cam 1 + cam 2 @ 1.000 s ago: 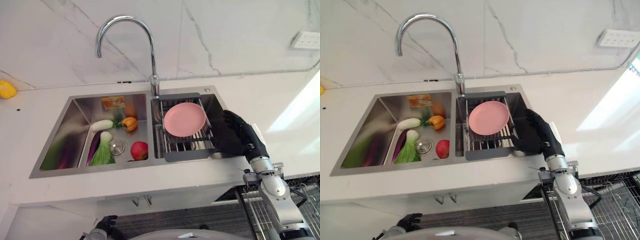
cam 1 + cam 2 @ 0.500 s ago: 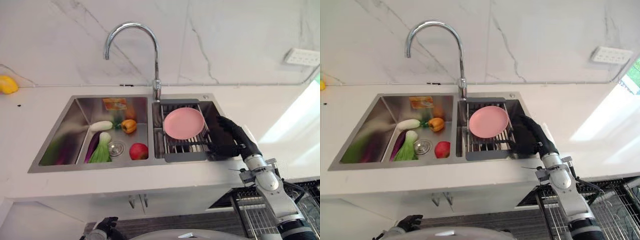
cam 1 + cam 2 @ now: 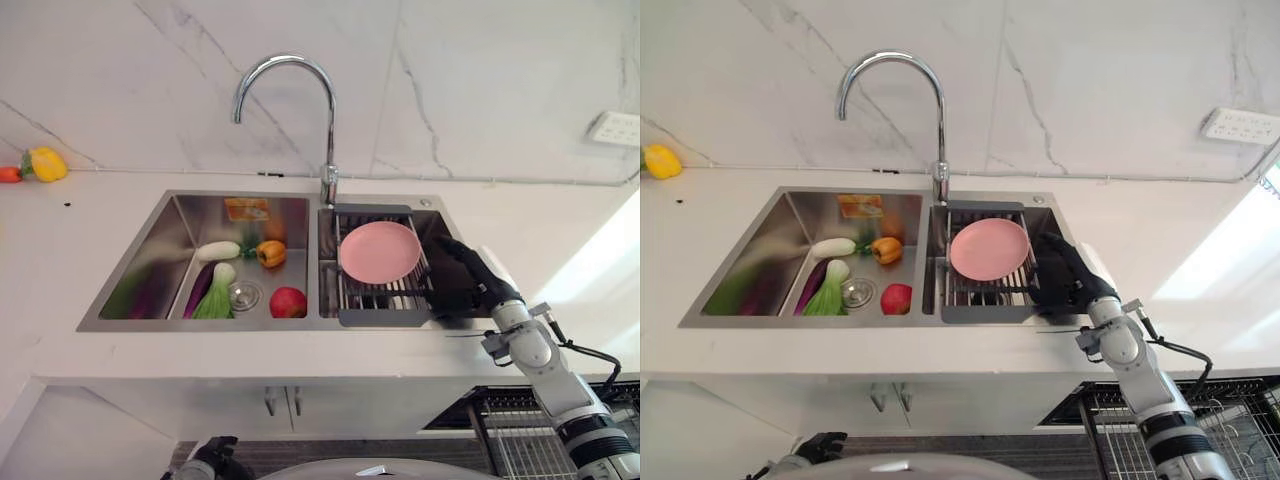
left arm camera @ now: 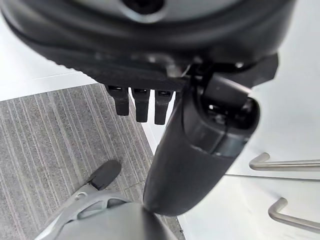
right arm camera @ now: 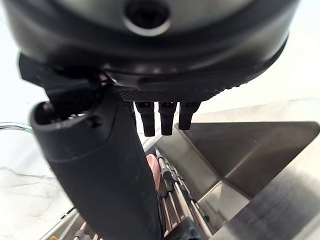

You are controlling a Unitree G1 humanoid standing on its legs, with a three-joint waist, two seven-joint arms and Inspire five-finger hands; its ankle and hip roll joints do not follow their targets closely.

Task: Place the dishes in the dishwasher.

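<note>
we see a pink plate point(image 3: 380, 251) lying on a rack point(image 3: 385, 290) in the right basin of the sink point(image 3: 150, 270). our right robot hand point(image 3: 468, 283) sits just beside the rack's right edge. the left basin holds an apple point(image 3: 288, 302), a pepper point(image 3: 270, 253) and greens point(image 3: 213, 295). a tap point(image 3: 328, 180) rises behind, from the sink's steel rim.

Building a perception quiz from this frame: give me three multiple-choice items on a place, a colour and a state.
1. Where does the round pink plate lie? A: on the dark wire rack in the sink's right basin B: among the vegetables in the left basin C: on the counter
2. What colour is the round apple? A: green B: red C: yellow
3. The right robot hand is: A: curled round the plate B: open beside the rack C: holding the tap

A: the plate rests on the rack bars. B: the apple is red. B: its fingers are straight and hold nothing.
</note>
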